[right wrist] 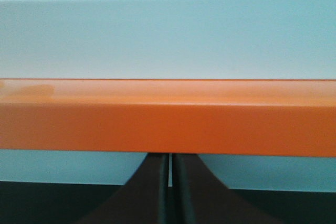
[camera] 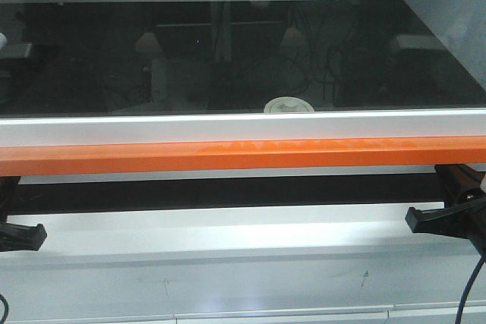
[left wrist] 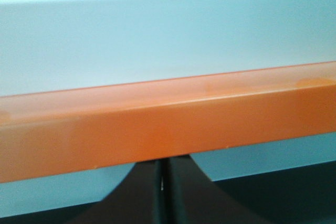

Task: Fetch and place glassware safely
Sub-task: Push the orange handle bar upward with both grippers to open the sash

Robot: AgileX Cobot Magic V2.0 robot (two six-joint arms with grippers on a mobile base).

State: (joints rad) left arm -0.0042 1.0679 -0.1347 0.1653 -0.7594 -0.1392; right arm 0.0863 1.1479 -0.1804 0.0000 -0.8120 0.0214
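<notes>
The glass sash (camera: 228, 51) is lowered and encloses the dark, reflective work surface (camera: 91, 100). Both arms sit just under its orange handle bar (camera: 243, 155), probably to raise it. The left gripper (left wrist: 164, 177) and right gripper (right wrist: 170, 174) have their fingers pressed together and hold nothing. The glassware (camera: 288, 105) rests behind the sash, near its lower edge, right of centre.
</notes>
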